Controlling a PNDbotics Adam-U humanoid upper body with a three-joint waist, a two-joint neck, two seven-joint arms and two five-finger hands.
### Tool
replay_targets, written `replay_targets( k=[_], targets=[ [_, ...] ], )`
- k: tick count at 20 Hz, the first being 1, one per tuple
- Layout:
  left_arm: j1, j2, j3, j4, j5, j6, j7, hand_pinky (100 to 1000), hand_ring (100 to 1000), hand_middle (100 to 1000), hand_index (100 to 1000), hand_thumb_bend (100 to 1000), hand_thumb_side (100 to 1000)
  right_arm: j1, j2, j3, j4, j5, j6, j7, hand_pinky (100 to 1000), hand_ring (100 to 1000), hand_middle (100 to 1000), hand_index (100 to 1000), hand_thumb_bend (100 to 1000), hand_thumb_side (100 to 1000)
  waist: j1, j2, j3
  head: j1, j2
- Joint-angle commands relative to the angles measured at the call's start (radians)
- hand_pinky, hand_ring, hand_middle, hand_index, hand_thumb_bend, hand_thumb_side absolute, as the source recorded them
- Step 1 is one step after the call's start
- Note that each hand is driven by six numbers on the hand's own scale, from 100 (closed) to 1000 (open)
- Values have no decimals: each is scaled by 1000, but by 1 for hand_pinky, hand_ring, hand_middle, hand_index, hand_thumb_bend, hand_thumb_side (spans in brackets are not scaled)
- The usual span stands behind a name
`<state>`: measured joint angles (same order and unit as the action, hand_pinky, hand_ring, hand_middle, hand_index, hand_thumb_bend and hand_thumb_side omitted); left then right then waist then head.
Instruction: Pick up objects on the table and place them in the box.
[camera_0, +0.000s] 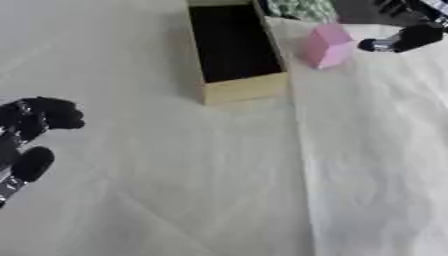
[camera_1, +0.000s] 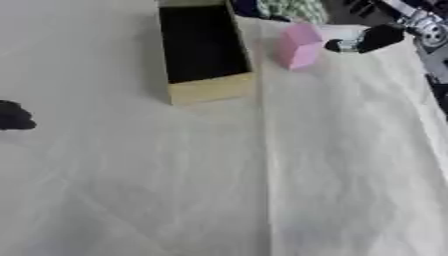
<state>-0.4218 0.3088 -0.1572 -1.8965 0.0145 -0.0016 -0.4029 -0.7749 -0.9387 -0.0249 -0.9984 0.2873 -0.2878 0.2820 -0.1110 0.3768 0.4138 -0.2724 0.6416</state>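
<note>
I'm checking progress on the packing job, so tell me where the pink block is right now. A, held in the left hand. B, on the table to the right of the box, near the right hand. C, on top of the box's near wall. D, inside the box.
B: the pink block stands on the cloth to the right of the box, with the right hand just beside it, while the left hand holds nothing.

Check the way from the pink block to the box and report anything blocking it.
Nothing visible blocks it. The pink block stands just right of the box, bare cloth between them, with the right hand beside it.
</note>
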Motion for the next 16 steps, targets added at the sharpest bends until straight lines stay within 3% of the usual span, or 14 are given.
replay_targets(
  k=[1,16],
  targets=[
    [-6,7,-2,-21,7,-3,-5,814,723,676,796,575,679,-19,-39,-15,-1,-8,2,-7,753,773,779,891,609,312,5,-15,3,0,-6],
    [-9,5,-3,-24,6,-4,-12,815,725,677,797,572,684,-33,-22,-11,10,-25,2,-29,755,780,791,894,621,349,2,3,14,3,-14]
  ],
)
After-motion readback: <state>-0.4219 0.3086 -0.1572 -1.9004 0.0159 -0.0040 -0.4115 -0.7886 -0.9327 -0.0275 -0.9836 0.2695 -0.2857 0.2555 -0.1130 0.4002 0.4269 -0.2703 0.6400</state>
